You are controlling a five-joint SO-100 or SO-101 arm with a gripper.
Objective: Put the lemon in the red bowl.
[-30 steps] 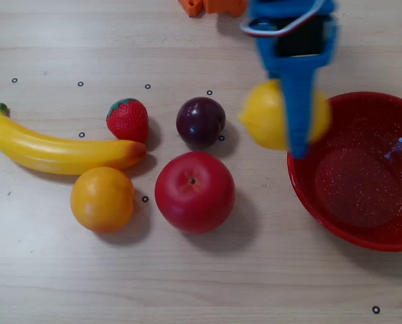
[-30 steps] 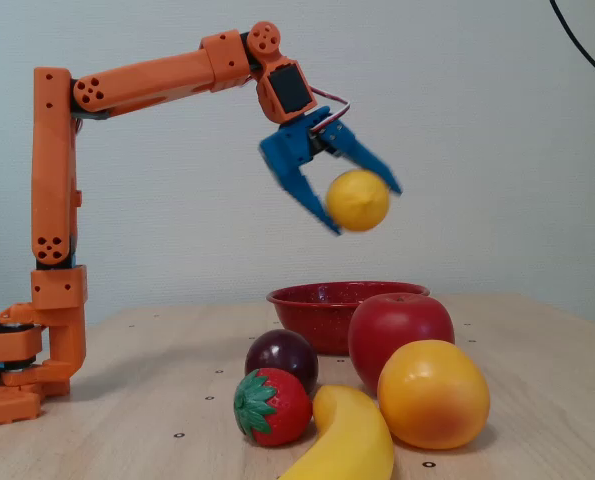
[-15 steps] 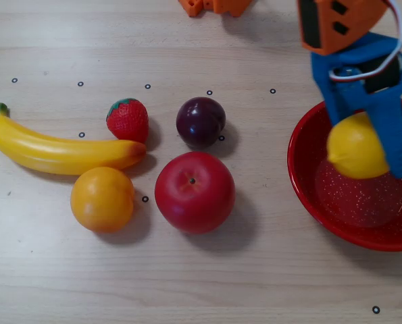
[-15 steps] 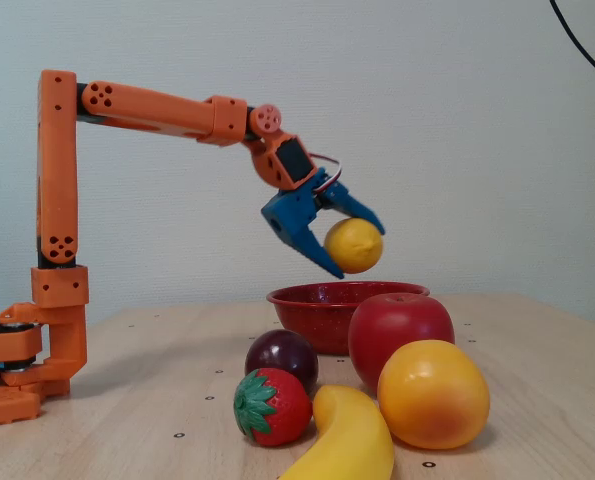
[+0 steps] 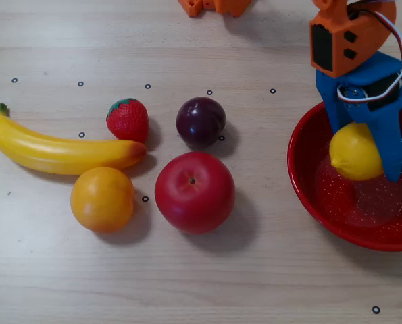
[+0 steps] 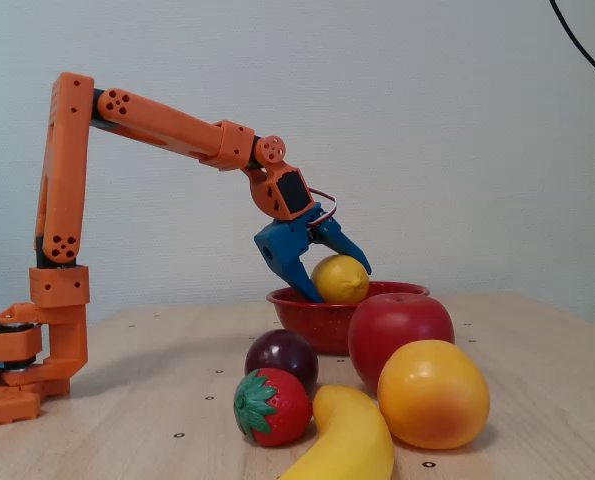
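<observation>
The blue gripper (image 6: 329, 283) clamps the lemon (image 6: 340, 279) between its jaws, just above the rim of the red bowl (image 6: 302, 301). Only the overhead view shows the bowl's speckled floor (image 5: 363, 196) under the fruit, otherwise bare. Only the fixed view shows the orange arm (image 6: 162, 125) against a pale wall, above the light wooden table (image 5: 207, 283).

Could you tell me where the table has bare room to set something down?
Free: the strip between apple and red bowl, and the table below the orange. Crowded: the banana, strawberry, plum cluster.
</observation>
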